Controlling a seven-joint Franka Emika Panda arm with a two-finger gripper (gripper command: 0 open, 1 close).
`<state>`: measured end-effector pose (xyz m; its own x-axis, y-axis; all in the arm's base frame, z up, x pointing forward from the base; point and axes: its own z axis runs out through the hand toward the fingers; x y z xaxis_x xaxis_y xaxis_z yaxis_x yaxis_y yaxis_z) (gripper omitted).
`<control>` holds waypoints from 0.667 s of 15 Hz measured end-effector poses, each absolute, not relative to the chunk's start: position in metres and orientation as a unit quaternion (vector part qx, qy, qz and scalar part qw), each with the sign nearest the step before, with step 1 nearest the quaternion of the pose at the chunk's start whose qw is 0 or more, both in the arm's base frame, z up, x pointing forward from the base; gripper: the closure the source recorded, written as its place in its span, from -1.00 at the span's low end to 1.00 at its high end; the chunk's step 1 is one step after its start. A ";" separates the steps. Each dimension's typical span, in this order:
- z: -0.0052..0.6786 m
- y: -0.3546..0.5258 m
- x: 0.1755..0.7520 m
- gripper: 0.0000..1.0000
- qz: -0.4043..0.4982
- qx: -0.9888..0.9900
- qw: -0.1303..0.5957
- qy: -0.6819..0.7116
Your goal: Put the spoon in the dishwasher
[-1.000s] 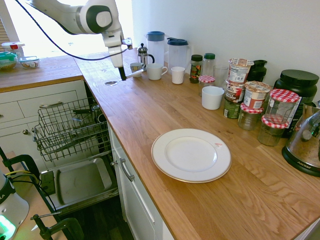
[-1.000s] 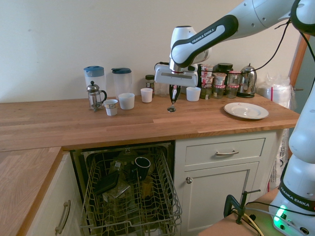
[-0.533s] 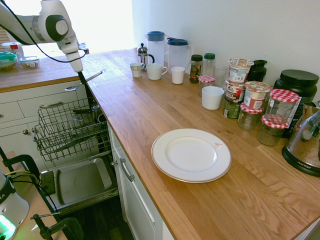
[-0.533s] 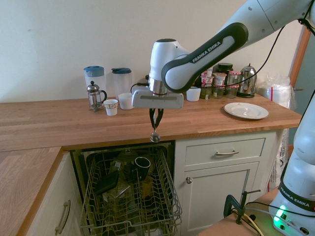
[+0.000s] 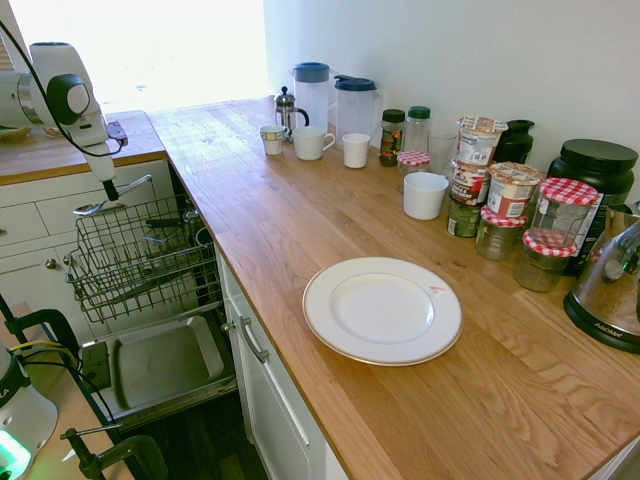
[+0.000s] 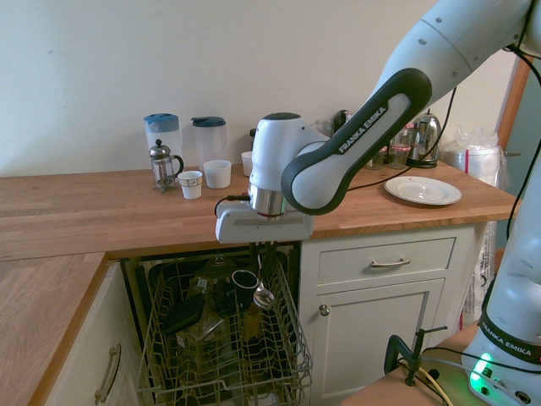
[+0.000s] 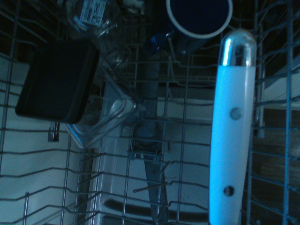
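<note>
Hanging over the dishwasher (image 5: 140,262) rack, the gripper (image 6: 265,264) is clamped on the spoon (image 5: 110,198), handle lying near level, wire basket directly below, ready for release.

The wrist view is dim and blue-tinted. It looks onto the dishwasher's wire rack (image 7: 56,164), whose thin bars cross the whole picture, with pale surfaces showing through the gaps. A long, pale spoon handle (image 7: 232,136) rises from the bottom edge, its rounded tip shining and two small round marks along it. Beyond its tip lies a dark mug (image 7: 199,16), seen from the mouth with a light rim. A flat black container (image 7: 58,84) with rounded corners rests on the rack to one side. Beside it sits a clear plastic container (image 7: 105,117). A grey spray arm (image 7: 152,154) runs beneath the wires.
</note>
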<state>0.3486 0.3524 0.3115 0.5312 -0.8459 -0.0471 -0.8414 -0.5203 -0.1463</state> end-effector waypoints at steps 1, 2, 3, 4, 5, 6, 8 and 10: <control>0.295 0.353 0.351 1.00 -0.005 -0.873 0.074 0.482; 0.279 0.352 0.355 1.00 0.004 -0.873 0.072 0.483; 0.262 0.352 0.359 1.00 0.012 -0.873 0.072 0.483; 0.247 0.351 0.363 1.00 0.020 -0.873 0.070 0.481; 0.232 0.348 0.367 1.00 0.029 -0.874 0.067 0.481; 0.219 0.345 0.372 1.00 0.036 -0.873 0.061 0.483; 0.194 0.336 0.384 1.00 0.048 -0.871 0.053 0.487; 0.175 0.327 0.402 1.00 0.064 -0.869 0.049 0.489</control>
<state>0.4018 0.3267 0.1754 0.5140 -0.8429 -0.1590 -0.8555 -0.5172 -0.0236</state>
